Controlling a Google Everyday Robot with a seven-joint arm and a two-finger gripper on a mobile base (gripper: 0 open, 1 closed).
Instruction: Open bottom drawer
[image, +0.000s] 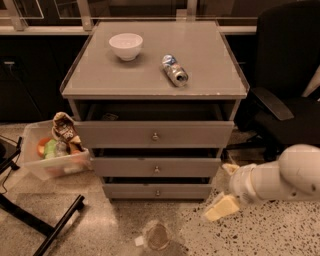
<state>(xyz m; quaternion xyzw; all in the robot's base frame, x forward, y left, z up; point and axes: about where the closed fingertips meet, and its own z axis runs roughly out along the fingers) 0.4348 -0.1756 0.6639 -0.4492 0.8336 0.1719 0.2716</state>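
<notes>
The bottom drawer (130, 191) is the lowest and narrowest of three grey fronts on the cabinet (100, 85), with a small round metal knob (157, 192). Its front sits close under the middle drawer and none of its inside shows. My gripper (225, 189) is on a white arm coming in from the right. It is low beside the cabinet's lower right corner, just right of the bottom drawer front and apart from the knob. Its two cream fingers (220, 207) stand apart and hold nothing.
The top drawer (115, 134) is slightly pulled out. A white bowl (125, 45) and a can (174, 70) lying on its side are on the cabinet top. A clear bin of snacks (52, 155) stands left. A plastic cup (156, 235) lies on the floor in front. A black chair (287, 100) is right.
</notes>
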